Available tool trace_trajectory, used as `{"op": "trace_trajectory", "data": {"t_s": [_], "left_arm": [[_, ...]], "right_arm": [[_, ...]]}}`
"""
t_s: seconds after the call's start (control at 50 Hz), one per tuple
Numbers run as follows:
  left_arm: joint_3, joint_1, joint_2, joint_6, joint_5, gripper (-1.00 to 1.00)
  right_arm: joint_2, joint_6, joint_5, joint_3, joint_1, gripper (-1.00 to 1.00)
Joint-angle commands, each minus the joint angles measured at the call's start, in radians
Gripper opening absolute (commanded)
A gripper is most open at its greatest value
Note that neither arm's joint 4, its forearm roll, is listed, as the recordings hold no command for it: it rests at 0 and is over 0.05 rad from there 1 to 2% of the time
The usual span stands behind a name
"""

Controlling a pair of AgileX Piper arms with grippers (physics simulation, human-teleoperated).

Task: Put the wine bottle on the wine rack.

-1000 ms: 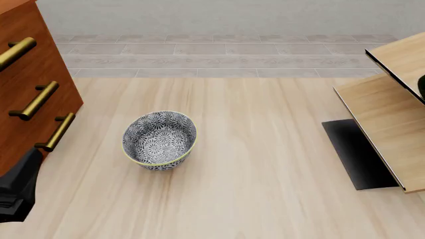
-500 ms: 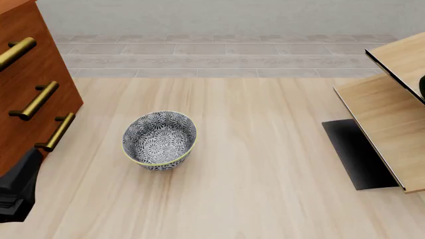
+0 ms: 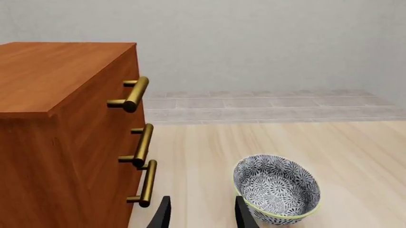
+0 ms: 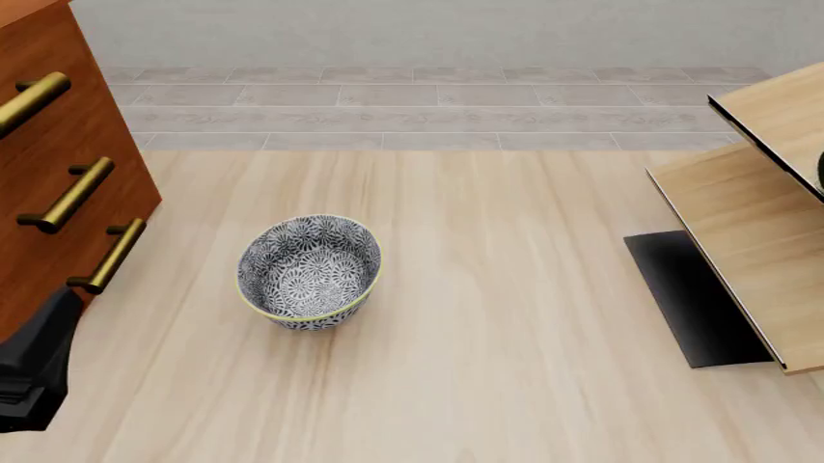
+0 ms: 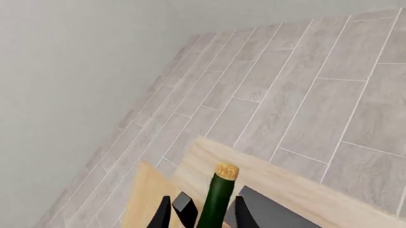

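Reddish-brown cabinet (image 4: 58, 164), three brass handles, far left; left gripper (image 3: 201, 213) idles beside it, jaws apart, empty. One patterned bowl (image 4: 309, 271) centre-left on the worktop (image 4: 515, 289). One wine rack (image 4: 754, 222) at right edge. Right gripper (image 5: 199, 211) straddles the wine bottle (image 5: 219, 197) neck above the rack; grip cannot be confirmed.

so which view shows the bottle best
The right wrist view: the bottle shows its green neck and cork between the right gripper fingers, above the rack. The front view catches only a dark sliver at its right edge. The left wrist view shows none of it.
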Motion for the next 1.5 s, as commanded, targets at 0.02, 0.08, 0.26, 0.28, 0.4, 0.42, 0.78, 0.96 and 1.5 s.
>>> {"op": "trace_trajectory", "data": {"t_s": [0.02,0.08,0.26,0.28,0.4,0.42,0.78,0.96,1.5], "left_arm": [[0.000,0.001,-0.001,-0.002,0.001,1.00],[0.000,-0.001,-0.001,0.000,0.002,1.00],[0.000,-0.002,0.006,-0.001,-0.005,1.00],[0.000,-0.002,0.007,-0.002,-0.006,1.00],[0.000,-0.003,0.012,-0.002,-0.012,1.00],[0.000,-0.004,0.014,-0.001,-0.014,1.00],[0.000,-0.012,0.027,0.000,-0.028,1.00],[0.000,-0.011,0.028,0.001,-0.029,1.00],[0.000,-0.016,0.041,0.004,-0.041,1.00]], "right_arm": [[0.001,-0.001,0.005,0.004,0.003,1.00],[0.000,0.002,0.006,0.002,0.004,1.00],[-0.013,0.003,0.020,-0.008,0.000,1.00],[-0.015,0.004,0.021,-0.009,-0.001,1.00],[-0.026,0.001,0.030,-0.015,-0.008,1.00],[-0.030,0.002,0.035,-0.018,-0.007,1.00],[-0.066,0.007,0.056,-0.021,-0.013,1.00],[-0.074,0.004,0.056,-0.017,-0.026,1.00],[-0.119,0.013,0.067,0.004,-0.031,1.00]]}}
